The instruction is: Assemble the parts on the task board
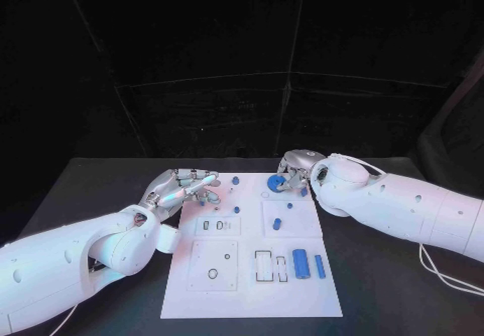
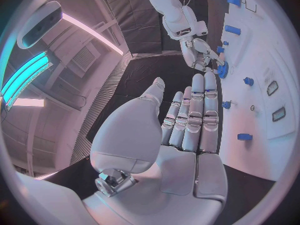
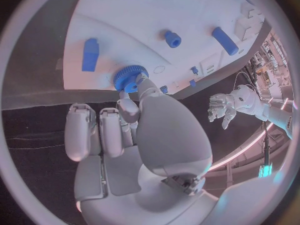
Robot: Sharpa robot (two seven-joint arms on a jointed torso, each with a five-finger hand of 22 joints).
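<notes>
Right hand [image 1: 294, 172] pinches the blue gear [image 3: 128, 77] at its fingertips; left hand [image 1: 184, 187] open, empty. I reckon next: seat gear on task board [image 1: 303, 297].

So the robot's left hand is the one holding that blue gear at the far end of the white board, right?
Not quite. The right hand pinches the blue gear, as the right wrist view shows. The left hand holds nothing; its fingers are spread at the task board's far left edge.
</notes>
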